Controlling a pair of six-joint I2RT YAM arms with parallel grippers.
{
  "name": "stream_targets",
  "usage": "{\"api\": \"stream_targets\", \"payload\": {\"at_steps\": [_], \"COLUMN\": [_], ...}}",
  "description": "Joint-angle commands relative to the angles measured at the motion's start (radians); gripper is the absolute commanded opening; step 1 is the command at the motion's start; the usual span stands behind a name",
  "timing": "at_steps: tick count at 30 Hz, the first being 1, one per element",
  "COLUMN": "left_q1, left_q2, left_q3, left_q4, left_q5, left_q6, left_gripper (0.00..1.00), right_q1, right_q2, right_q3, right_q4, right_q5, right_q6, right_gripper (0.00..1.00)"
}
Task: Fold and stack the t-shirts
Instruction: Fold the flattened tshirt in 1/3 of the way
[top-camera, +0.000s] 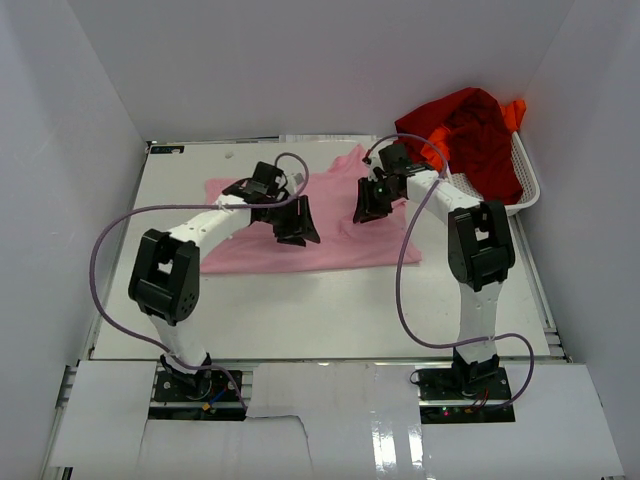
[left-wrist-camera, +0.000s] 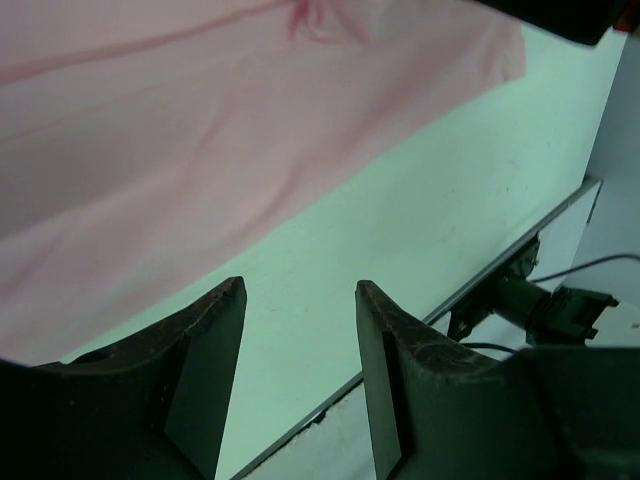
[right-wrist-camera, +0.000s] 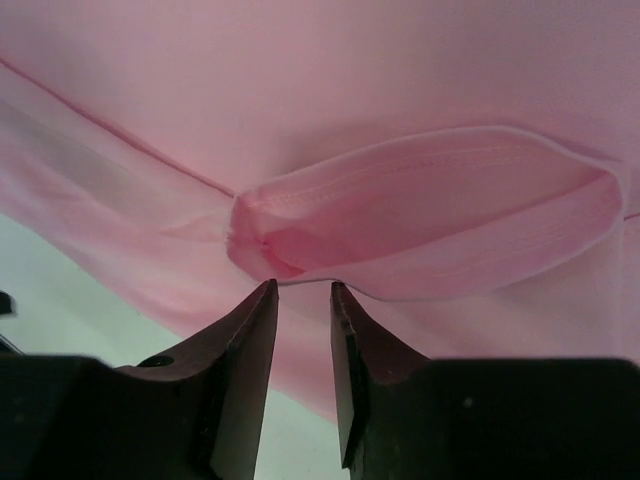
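Note:
The light pink t-shirt (top-camera: 330, 250) lies spread on the white table (top-camera: 300, 315). My left gripper (top-camera: 298, 228) hovers over its middle, open and empty. In the left wrist view its tips (left-wrist-camera: 300, 290) are over bare table just past the shirt's edge (left-wrist-camera: 200, 130). My right gripper (top-camera: 368, 205) is closing above the shirt's right part. In the right wrist view its tips (right-wrist-camera: 304, 288) sit at the pink sleeve's opening, holding nothing. The dark red t-shirt (top-camera: 475, 135) and the bright orange t-shirt (top-camera: 515, 112) are heaped at the back right.
A white mesh basket (top-camera: 528, 185) at the back right holds the red and orange shirts. White walls close in the table on three sides. The table's right front edge and the right arm's base (left-wrist-camera: 540, 300) show in the left wrist view.

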Motion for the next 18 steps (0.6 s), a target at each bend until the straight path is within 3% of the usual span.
{"api": "stream_targets", "payload": {"at_steps": [1,6,18], "left_q1": [-0.062,-0.121,-0.139], "left_q2": [0.048,0.089,0.102], "left_q3": [-0.003,0.006,-0.041], "left_q4": [0.072,0.103,0.107], "left_q5": [0.031,0.036,0.022], "left_q6": [-0.037,-0.057,-0.057], "left_gripper": [0.59,0.59,0.59], "right_q1": [0.009,0.012,0.018], "right_q2": [0.016,0.059,0.189], "right_q3": [0.057,0.086,0.195], "right_q4": [-0.001,-0.005,0.041], "right_q5": [-0.021,-0.030,-0.058], "right_q6": [0.014,0.019,0.059], "right_gripper": [0.33,0.28,0.27]}}
